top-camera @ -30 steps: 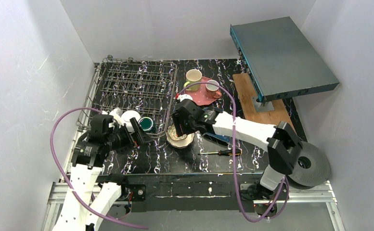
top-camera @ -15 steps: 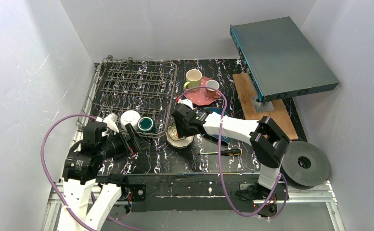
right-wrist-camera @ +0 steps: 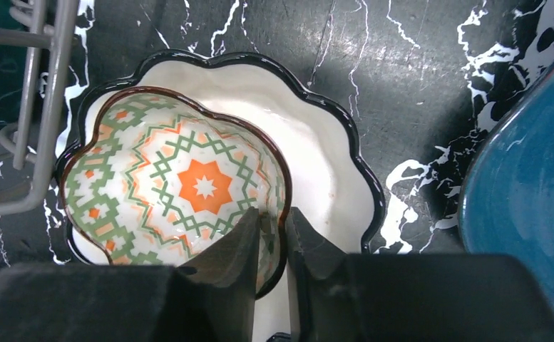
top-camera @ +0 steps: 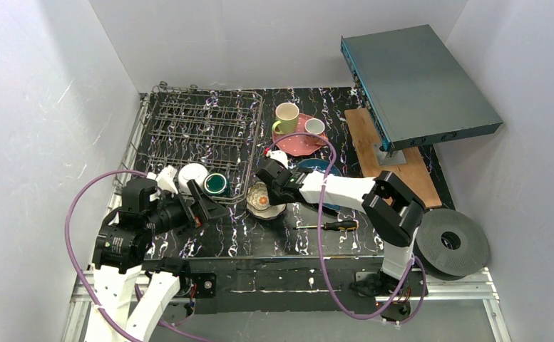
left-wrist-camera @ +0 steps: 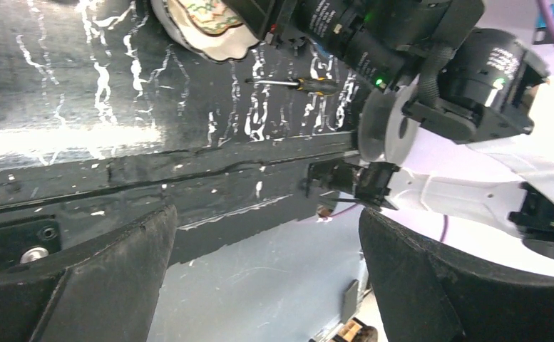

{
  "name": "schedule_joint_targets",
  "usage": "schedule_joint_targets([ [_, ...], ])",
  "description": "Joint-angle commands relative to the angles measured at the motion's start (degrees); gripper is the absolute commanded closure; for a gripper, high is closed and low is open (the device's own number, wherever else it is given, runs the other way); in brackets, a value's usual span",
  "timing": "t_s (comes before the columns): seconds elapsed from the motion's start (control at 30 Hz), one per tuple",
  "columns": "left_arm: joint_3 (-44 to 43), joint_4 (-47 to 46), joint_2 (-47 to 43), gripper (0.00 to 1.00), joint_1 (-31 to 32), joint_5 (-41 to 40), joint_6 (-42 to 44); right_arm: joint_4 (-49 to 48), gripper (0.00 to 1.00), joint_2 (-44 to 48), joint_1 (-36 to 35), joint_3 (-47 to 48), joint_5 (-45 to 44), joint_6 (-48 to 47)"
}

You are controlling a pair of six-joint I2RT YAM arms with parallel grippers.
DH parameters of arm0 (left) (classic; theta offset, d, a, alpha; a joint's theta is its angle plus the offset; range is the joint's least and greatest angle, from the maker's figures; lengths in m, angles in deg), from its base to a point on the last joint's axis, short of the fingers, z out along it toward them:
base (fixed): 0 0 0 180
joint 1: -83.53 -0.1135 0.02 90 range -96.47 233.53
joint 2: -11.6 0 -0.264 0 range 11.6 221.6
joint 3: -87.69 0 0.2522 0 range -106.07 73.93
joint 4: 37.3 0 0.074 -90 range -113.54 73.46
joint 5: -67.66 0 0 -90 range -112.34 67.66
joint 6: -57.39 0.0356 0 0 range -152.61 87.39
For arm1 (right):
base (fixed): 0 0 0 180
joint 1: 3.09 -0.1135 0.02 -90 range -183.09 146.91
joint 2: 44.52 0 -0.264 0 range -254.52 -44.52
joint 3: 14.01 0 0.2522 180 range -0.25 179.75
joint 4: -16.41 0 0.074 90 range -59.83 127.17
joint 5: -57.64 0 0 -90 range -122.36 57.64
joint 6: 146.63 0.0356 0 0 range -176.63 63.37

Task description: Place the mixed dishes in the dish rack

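Beside the dish rack (top-camera: 195, 125), right gripper (right-wrist-camera: 274, 221) tight on the rim of the patterned bowl (right-wrist-camera: 188, 185) (left gripper (left-wrist-camera: 267, 217) agape, empty).

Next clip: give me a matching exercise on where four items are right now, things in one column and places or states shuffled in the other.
Things:
1. patterned bowl
2. green-inside cup
3. small salmon cup
4. screwdriver

Places or states:
a. standing on the pink plate
b. rim pinched by the right gripper
c. lying on the table near its front edge
d. inside the dish rack

Pairs: 1-b, 2-d, 3-a, 4-c
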Motion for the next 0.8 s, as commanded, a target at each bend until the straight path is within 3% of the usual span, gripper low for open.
schedule_joint_targets([
  [0.0,-0.31,-3.91,-0.16,0.01,0.14,5.09,-3.69,-3.72,0.79,5.05,-0.12,-3.43,-1.32,-0.39],
  [0.2,3.09,-9.55,0.18,0.01,0.13,8.65,-7.56,-8.46,0.99,13.64,0.00,-8.20,-0.45,-3.30],
  [0.3,5.28,-13.83,0.53,0.01,0.16,11.17,-10.58,-9.71,0.99,17.89,0.98,-9.45,3.60,-4.52],
  [0.37,6.70,-17.25,0.69,0.00,0.13,13.55,-12.34,-11.89,0.99,20.78,2.47,-10.83,9.77,-5.06],
  [0.57,8.54,-24.08,3.24,0.01,0.25,18.72,-13.79,-30.56,0.99,26.73,8.98,-17.85,43.51,-0.21],
  [0.77,11.31,-30.05,4.38,0.01,2.78,18.51,-16.75,-37.79,0.99,25.23,9.38,-15.48,55.64,5.87],
])
